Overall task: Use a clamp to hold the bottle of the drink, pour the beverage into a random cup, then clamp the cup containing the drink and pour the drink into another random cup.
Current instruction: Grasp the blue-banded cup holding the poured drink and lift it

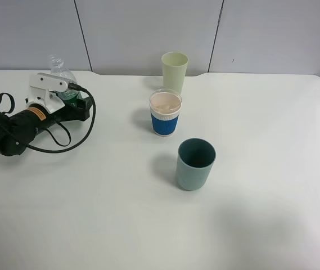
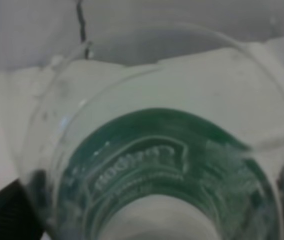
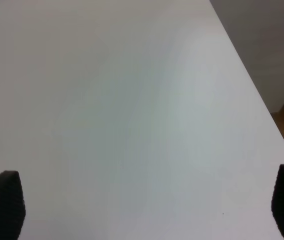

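The clear bottle (image 1: 60, 67) with its green label stands upright at the far left of the table, between the fingers of my left gripper (image 1: 72, 101). In the left wrist view the bottle (image 2: 171, 165) fills the picture, and a dark finger (image 2: 2, 215) shows at each edge, set wide, so the gripper is open. The blue-sleeved paper cup (image 1: 165, 115) stands mid-table, its pale inside glossy. In front of it and slightly right is the grey-teal tumbler (image 1: 195, 164). My right gripper (image 3: 146, 205) hangs open over bare table, out of the high view.
A pale yellow-green cup (image 1: 174, 70) stands just behind the blue-sleeved cup, near the back wall. A black cable (image 1: 64, 138) loops above the table from the left gripper back along the arm. The right wrist view shows the white table's edge (image 3: 261, 100) with floor beyond.
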Available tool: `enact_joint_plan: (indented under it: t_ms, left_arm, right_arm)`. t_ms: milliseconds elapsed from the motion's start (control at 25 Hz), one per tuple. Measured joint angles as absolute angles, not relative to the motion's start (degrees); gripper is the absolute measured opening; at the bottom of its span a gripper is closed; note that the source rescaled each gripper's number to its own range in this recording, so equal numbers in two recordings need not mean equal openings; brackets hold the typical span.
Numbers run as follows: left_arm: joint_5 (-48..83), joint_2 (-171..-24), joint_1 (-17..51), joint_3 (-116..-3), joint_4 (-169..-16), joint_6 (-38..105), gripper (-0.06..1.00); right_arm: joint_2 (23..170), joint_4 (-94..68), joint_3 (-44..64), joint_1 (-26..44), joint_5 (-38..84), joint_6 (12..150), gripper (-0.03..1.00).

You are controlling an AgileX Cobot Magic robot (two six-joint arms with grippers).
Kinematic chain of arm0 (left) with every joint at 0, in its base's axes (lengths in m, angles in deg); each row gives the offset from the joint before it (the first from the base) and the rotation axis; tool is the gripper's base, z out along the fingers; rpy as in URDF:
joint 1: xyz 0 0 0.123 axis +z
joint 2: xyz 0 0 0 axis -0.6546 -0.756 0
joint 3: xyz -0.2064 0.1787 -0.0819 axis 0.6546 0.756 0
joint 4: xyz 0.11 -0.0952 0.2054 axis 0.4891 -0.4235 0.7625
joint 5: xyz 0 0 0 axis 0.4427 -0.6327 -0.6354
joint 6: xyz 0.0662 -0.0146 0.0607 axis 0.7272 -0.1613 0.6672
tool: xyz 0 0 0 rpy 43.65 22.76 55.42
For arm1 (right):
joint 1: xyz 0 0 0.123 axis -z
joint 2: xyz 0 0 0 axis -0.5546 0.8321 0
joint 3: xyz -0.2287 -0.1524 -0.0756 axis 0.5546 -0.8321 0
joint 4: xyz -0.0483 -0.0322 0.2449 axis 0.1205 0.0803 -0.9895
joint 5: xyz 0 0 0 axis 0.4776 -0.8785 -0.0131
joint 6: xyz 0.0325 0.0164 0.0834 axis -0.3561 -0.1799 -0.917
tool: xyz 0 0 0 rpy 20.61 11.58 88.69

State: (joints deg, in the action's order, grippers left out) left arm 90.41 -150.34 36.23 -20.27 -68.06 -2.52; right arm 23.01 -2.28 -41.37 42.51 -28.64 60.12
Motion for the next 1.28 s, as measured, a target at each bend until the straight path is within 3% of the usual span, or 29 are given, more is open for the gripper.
enact_joint_plan:
  t_ms: [160, 560, 1000, 1280]
  left_arm:
    - [90.6, -150.3, 36.2, -20.3, -68.1, -2.8, 0.98]
    - [90.7, -145.7, 36.2, -13.6, -68.1, -3.0, 0.99]
    - [90.7, -129.1, 36.2, 2.2, -72.5, -1.3, 0.99]
    - [88.7, -112.3, 36.2, 5.3, -74.9, -1.3, 0.99]
  right_arm:
    - [23.0, -2.3, -41.4, 42.5, -28.6, 60.1, 0.99]
    - [23.0, -2.3, -41.4, 42.5, -28.6, 60.1, 0.99]
    - [23.0, -2.3, -41.4, 42.5, -28.6, 60.1, 0.99]
    - [23.0, -2.3, -41.4, 42.5, -28.6, 60.1, 0.99]
